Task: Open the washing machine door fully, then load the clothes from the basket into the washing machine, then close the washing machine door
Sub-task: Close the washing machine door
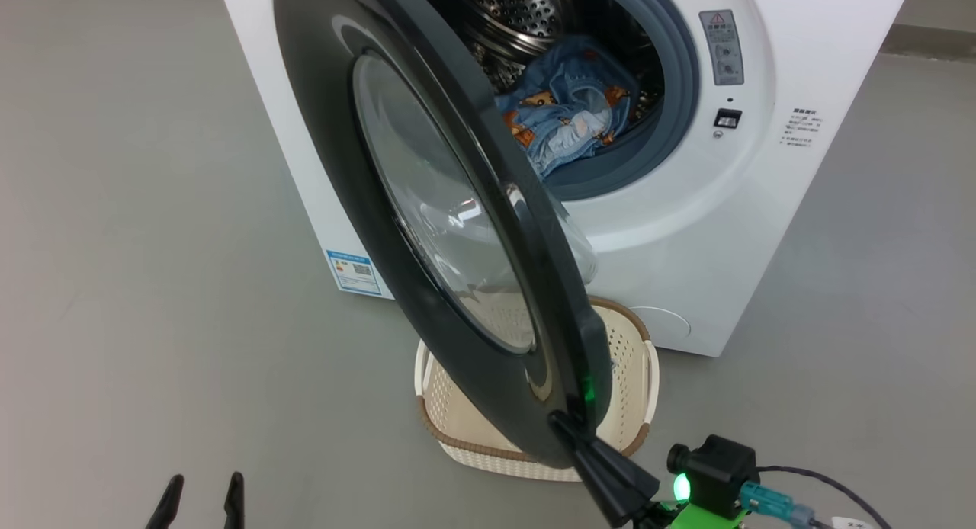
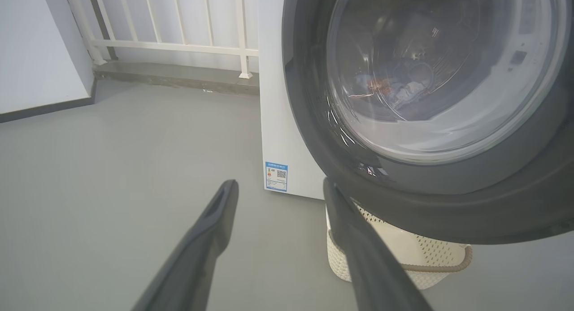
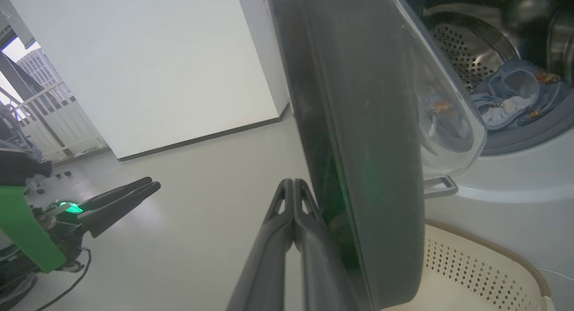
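Black-rimmed washing machine door (image 1: 320, 133) is touched at the tip of the right gripper (image 1: 563, 424), pinched together, empty; left gripper (image 1: 202, 489) is spread wide, empty.

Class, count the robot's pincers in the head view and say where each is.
2. The left pincer, open, is lower left over the floor. The right pincer, shut, is bottom centre-right, tips at the lower rim of the washing machine door.
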